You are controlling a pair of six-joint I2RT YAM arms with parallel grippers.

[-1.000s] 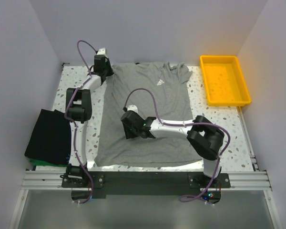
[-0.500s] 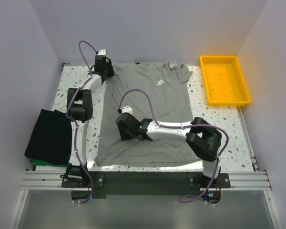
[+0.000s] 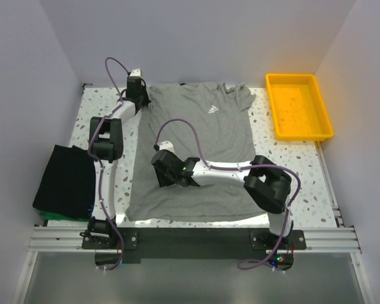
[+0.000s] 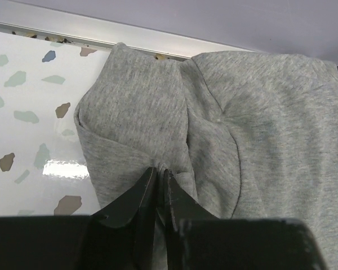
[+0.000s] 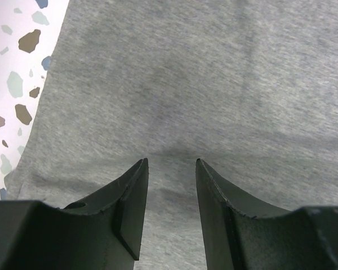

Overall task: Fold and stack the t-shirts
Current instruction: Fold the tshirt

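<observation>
A heather-grey t-shirt (image 3: 206,142) with a small white chest logo lies spread flat on the speckled table. My left gripper (image 3: 142,101) is at its far-left sleeve. In the left wrist view the left gripper (image 4: 159,170) is shut, and a fold of the sleeve (image 4: 141,129) bunches between its tips. My right gripper (image 3: 162,182) hovers over the shirt's lower-left part. In the right wrist view the right gripper (image 5: 170,161) is open, with only flat grey cloth (image 5: 186,84) beneath it. A folded black t-shirt (image 3: 66,180) rests on a green one (image 3: 49,216) at the left edge.
A yellow plastic tray (image 3: 299,106) stands at the back right. White walls close in the table on three sides. A metal rail (image 4: 101,31) runs along the table's far edge just behind the sleeve.
My right gripper has slid only slightly left over the shirt toward its left side edge. The left arm has stayed at the sleeve with hardly any shift.
</observation>
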